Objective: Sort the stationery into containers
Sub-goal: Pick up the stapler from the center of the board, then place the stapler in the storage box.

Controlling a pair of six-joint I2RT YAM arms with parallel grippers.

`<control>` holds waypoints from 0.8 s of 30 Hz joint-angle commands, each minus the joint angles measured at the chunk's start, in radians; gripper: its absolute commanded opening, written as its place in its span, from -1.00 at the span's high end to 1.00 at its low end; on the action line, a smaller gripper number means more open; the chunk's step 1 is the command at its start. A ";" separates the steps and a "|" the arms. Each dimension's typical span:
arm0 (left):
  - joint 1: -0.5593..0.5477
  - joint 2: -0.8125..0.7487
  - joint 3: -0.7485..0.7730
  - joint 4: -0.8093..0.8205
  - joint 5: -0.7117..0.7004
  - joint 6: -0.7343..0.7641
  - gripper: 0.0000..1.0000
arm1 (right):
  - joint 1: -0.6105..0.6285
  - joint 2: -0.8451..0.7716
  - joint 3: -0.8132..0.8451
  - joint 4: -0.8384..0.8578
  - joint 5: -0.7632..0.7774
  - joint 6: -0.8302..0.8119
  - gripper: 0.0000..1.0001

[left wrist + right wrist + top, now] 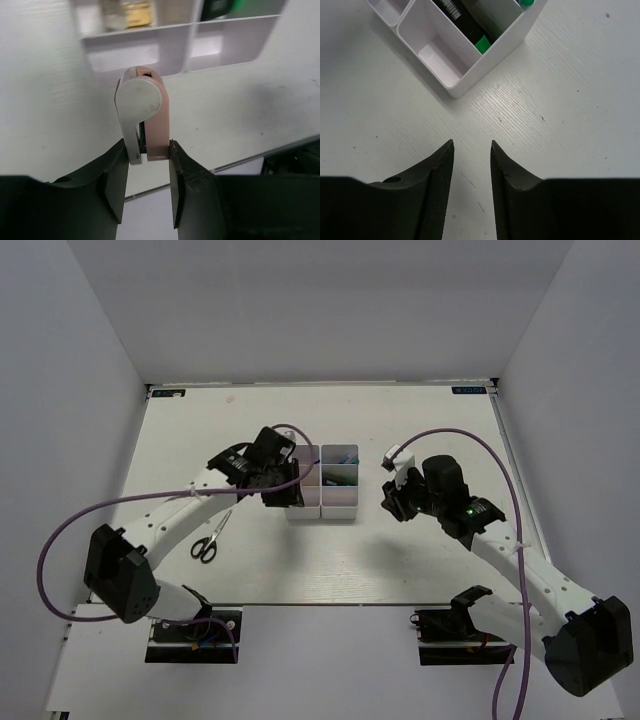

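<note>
My left gripper (148, 150) is shut on a pink piece (156, 115) with a white rounded cover and holds it above the table, just short of the white containers (185, 45). A tiny tan block (136, 12) lies in one far bin. In the top view the left gripper (281, 491) hangs at the left column of the containers (340, 508), and the pink piece is hidden there. My right gripper (472, 145) is open and empty over bare table, near a corner of the containers (456, 86). A green-tipped black marker (470, 27) lies in one bin. The right gripper (392, 498) is right of the block.
Black-handled scissors (206, 541) lie on the table left of the containers, under the left arm. White walls enclose the table on three sides. A teal cap (526, 2) shows in a far bin.
</note>
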 commanded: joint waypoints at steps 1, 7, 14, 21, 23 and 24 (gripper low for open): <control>-0.008 0.066 0.121 -0.070 0.159 0.103 0.95 | -0.017 -0.029 -0.006 0.038 0.009 0.019 0.22; -0.011 0.031 0.064 0.036 0.096 -0.072 1.00 | -0.034 -0.040 -0.028 0.058 0.001 0.028 0.22; -0.094 -0.120 -0.256 0.549 -0.071 -0.435 1.00 | -0.046 -0.051 -0.034 0.065 -0.003 0.045 0.22; -0.131 -0.032 -0.093 0.464 -0.142 -0.540 1.00 | -0.066 -0.064 -0.048 0.072 -0.009 0.053 0.22; -0.132 -0.014 -0.086 0.439 -0.152 -0.605 1.00 | -0.066 -0.069 -0.049 0.075 -0.008 0.054 0.22; -0.132 -0.015 -0.097 0.443 -0.158 -0.623 1.00 | -0.071 -0.072 -0.051 0.075 -0.009 0.053 0.22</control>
